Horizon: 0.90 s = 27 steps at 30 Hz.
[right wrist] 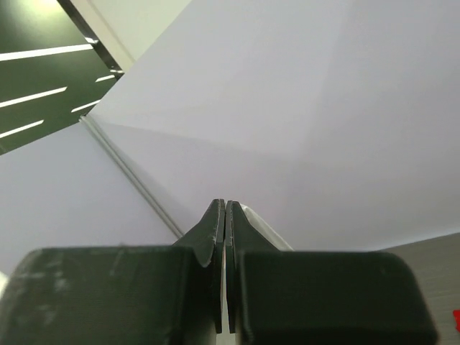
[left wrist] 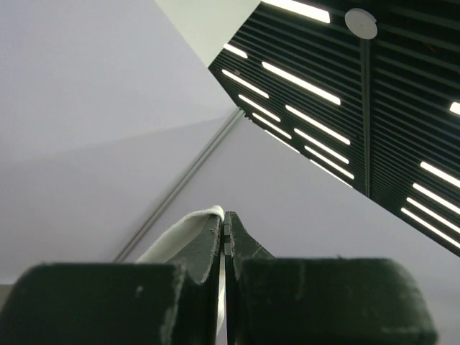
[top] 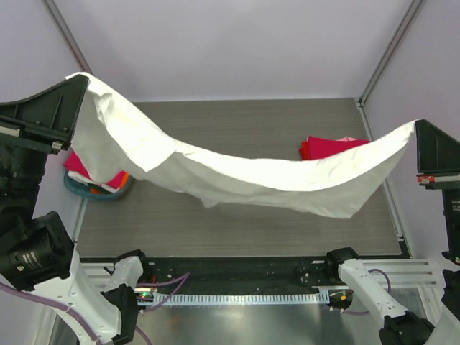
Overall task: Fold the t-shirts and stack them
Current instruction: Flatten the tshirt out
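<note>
I've got the white shirt strung across the middle of the frame like a hammock. One end is up at the upper left, the other at the right edge, and the belly sags over the table, apparently without touching it. The left gripper and right gripper are each clamped tight on a bit of its edge, and both wrist cams show jaws pinched together with white cloth peeking out. I reckon holding it wide and high pulls it flat, ready to lay down for folding. Behind it at right, a red-pink shirt sits on the table, probably the start of the stack. At left, a pink bundle waits in the teal basket.
</note>
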Each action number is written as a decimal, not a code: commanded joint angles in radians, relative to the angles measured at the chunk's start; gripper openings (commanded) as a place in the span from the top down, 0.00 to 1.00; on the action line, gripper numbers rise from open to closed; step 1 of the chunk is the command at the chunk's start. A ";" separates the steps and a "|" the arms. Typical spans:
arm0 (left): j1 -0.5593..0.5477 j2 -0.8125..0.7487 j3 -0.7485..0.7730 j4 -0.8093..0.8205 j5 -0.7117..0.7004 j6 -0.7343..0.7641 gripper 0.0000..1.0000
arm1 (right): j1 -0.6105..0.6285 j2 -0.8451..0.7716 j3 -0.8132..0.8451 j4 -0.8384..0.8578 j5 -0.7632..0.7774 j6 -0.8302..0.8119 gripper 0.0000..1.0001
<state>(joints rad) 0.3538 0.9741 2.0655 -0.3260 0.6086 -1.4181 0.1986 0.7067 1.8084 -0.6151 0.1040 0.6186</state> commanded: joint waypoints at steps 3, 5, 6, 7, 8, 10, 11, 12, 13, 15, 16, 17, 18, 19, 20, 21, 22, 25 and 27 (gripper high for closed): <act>-0.003 0.075 -0.129 -0.044 -0.001 -0.055 0.99 | -0.007 0.077 -0.096 -0.089 0.097 0.030 0.99; -0.001 0.071 -0.220 -0.039 0.003 -0.055 1.00 | -0.005 0.102 -0.150 -0.089 0.100 0.056 0.99; -0.001 0.068 -0.311 -0.036 0.000 -0.048 1.00 | -0.005 0.112 -0.200 -0.081 0.094 0.076 0.99; -0.003 0.066 -0.356 -0.025 -0.004 -0.033 1.00 | -0.005 0.138 -0.228 -0.069 0.082 0.085 0.99; -0.003 0.067 -0.401 -0.019 -0.009 -0.024 1.00 | -0.005 0.151 -0.254 -0.037 0.062 0.092 0.99; -0.003 0.084 -0.498 -0.012 -0.026 0.014 1.00 | -0.005 0.204 -0.311 -0.005 0.049 0.105 0.99; -0.006 0.096 -0.521 -0.008 -0.030 0.027 0.99 | -0.005 0.226 -0.323 0.023 0.046 0.109 0.99; -0.012 0.109 -0.553 -0.002 -0.035 0.040 1.00 | -0.005 0.253 -0.334 0.038 0.043 0.102 0.99; -0.027 0.147 -0.562 0.002 -0.044 0.051 1.00 | -0.007 0.279 -0.334 0.061 0.045 0.102 0.99; -0.082 0.191 -0.568 0.014 -0.079 0.088 1.00 | -0.010 0.373 -0.314 0.084 0.017 0.102 0.99; -0.104 0.248 -0.564 0.024 -0.108 0.096 0.99 | -0.016 0.404 -0.304 0.121 -0.004 0.107 0.99; -0.124 0.289 -0.538 0.033 -0.115 0.106 0.99 | -0.021 0.471 -0.291 0.144 -0.044 0.116 0.99; -0.145 0.331 -0.515 0.039 -0.119 0.108 1.00 | -0.025 0.503 -0.258 0.165 -0.070 0.128 0.99; -0.174 0.371 -0.483 0.050 -0.119 0.108 1.00 | -0.031 0.546 -0.227 0.182 -0.091 0.139 0.99; -0.182 0.467 -0.394 0.051 -0.104 0.105 1.00 | -0.045 0.586 -0.189 0.201 -0.130 0.156 0.99; -0.187 0.507 -0.337 0.054 -0.090 0.091 1.00 | -0.053 0.672 -0.087 0.201 -0.182 0.164 0.99; -0.187 0.555 -0.273 0.057 -0.080 0.085 1.00 | -0.063 0.712 -0.028 0.201 -0.208 0.171 0.99; -0.182 0.731 0.111 -0.055 -0.098 0.126 1.00 | -0.126 0.850 0.217 0.199 -0.318 0.222 0.99; -0.142 0.946 0.585 -0.190 -0.147 0.077 1.00 | -0.186 0.962 0.427 0.198 -0.375 0.271 0.99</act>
<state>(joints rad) 0.1661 1.8179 2.2078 -0.4767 0.5014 -1.3304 0.0864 1.6115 1.9594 -0.5362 -0.1268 0.8074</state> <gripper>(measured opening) 0.006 0.026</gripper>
